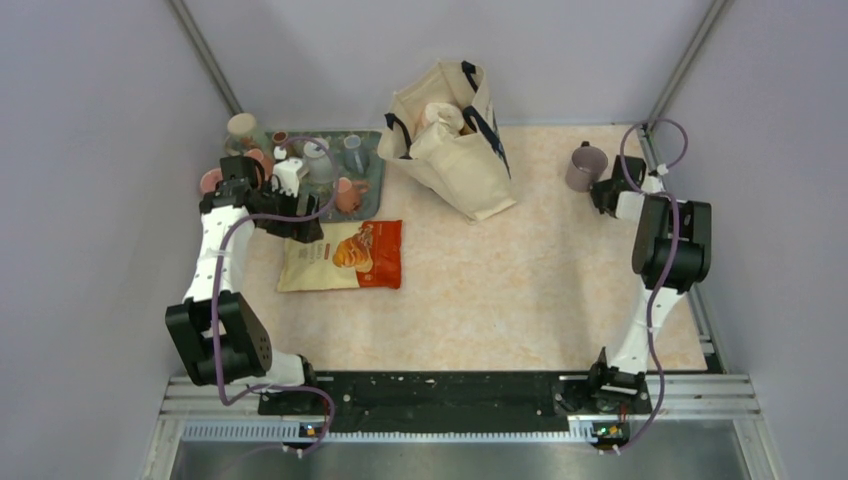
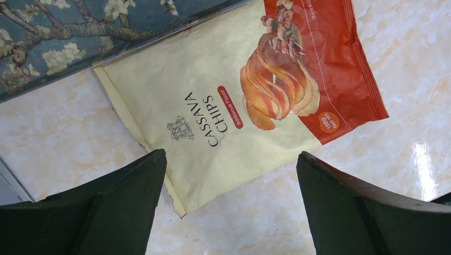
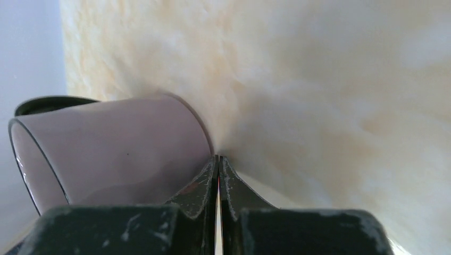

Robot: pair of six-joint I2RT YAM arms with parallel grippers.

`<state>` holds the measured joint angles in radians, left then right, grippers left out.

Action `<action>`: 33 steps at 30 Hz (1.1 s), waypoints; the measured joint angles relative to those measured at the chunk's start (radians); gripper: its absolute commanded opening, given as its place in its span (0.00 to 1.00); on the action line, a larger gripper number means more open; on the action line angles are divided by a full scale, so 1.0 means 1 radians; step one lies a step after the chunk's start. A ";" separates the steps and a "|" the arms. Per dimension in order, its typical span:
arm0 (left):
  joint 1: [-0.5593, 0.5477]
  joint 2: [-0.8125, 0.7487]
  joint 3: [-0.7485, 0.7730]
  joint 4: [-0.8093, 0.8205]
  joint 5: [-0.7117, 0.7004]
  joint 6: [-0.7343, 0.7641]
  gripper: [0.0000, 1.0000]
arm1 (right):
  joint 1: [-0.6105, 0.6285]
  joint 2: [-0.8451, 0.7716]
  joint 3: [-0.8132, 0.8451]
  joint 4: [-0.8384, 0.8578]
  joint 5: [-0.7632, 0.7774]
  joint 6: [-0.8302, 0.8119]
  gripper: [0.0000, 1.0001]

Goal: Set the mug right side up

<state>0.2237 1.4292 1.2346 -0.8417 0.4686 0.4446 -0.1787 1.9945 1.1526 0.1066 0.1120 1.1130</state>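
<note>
Honestly, with the right end effector [image 3: 218, 160] pinched together empty beside the mug [image 3: 114, 151], a push could just skid it away.

Light bright, even; shadows soft. Left wrist view sharp, one glare streak on the table [image 2: 423, 159]. My right wrist view blurs the table beyond the mug [image 3: 117, 149].

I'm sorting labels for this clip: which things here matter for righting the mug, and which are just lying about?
Job in hand:
mug
right gripper, shut beside it

Lying about:
chips bag
tote bag
tray of cups
left gripper, open above the chips bag
</note>
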 measured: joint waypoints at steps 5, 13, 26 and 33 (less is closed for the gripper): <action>0.000 0.007 -0.001 0.000 -0.018 0.000 0.97 | 0.014 0.142 0.214 -0.046 -0.006 0.026 0.00; 0.000 0.025 0.000 0.000 -0.021 0.000 0.96 | 0.046 0.259 0.409 -0.109 -0.013 0.026 0.00; -0.019 0.227 0.291 -0.005 -0.015 -0.066 0.91 | 0.052 -0.037 0.164 -0.151 -0.027 -0.344 0.66; -0.155 0.414 0.509 -0.001 -0.051 -0.003 0.99 | 0.052 -0.314 0.003 -0.144 -0.206 -0.574 0.78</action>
<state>0.0685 1.8431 1.7439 -0.8425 0.4171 0.4416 -0.1265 1.6802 1.1561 -0.0372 -0.0940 0.5388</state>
